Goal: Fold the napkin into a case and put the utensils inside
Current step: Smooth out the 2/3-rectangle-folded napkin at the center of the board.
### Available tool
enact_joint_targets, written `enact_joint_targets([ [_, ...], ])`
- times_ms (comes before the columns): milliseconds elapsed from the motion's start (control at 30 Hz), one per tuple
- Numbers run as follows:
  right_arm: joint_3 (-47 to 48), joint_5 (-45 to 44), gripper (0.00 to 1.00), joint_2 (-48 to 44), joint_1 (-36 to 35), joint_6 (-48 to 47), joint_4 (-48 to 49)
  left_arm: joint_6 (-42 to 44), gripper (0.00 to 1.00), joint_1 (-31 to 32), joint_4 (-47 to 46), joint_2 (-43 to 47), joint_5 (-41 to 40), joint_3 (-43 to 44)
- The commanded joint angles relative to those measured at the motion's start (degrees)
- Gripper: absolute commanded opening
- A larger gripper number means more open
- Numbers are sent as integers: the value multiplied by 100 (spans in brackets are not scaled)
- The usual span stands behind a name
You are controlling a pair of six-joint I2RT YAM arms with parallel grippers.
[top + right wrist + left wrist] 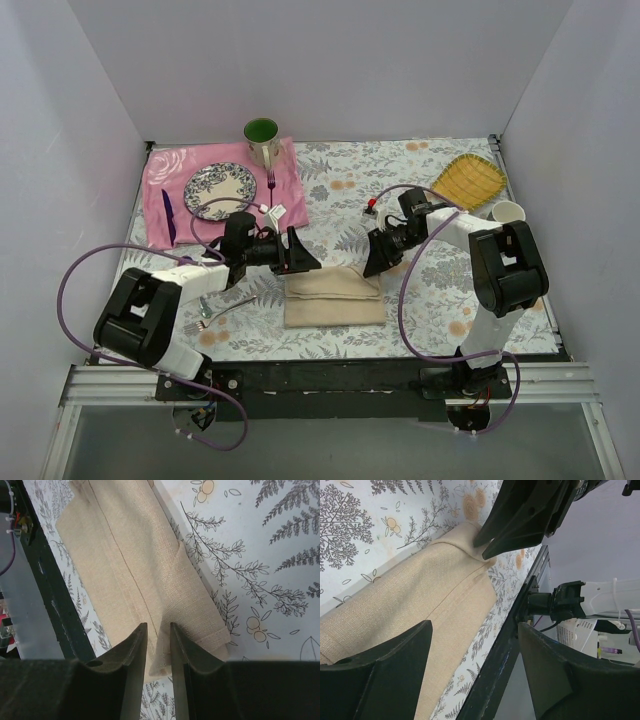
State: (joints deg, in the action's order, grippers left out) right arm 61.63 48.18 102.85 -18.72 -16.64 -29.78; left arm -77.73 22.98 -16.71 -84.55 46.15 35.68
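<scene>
Bracketing the napkin (335, 297), the robot's pair of tools sets to work at the far corners of the beige cloth, which lies folded into an oblong on the leaf-printed counter (440, 290). The right tool (378, 258) is drawn narrow, with a sliver of the cloth's end between its jaws. It appears to be pinching that corner in order to straighten the fold already made. The left tool (303, 257) hangs wide over the opposite corner and grips nothing, probably poised to take its own end after the right tool lets go. The utensils (207, 311) wait on the counter to the napkin's left, apart from the cloth and not yet tucked in. The folding looks only part done.
</scene>
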Motion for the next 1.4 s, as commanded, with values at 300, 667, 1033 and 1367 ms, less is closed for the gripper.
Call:
enact_joint_targets([
  [300, -327, 86, 32, 420, 175, 47, 561, -567, 63, 4, -913, -483, 632, -70],
  [667, 33, 339, 35, 482, 273, -419, 26, -796, 48, -4, -869, -1520, 184, 35],
  [1033, -19, 1044, 58, -476, -342, 2163, 1658, -612, 44, -13, -544, -1740, 69, 53],
  [1367, -589, 728, 59, 235, -448, 2552, 2609, -664, 44, -13, -552, -1749, 69, -35],
])
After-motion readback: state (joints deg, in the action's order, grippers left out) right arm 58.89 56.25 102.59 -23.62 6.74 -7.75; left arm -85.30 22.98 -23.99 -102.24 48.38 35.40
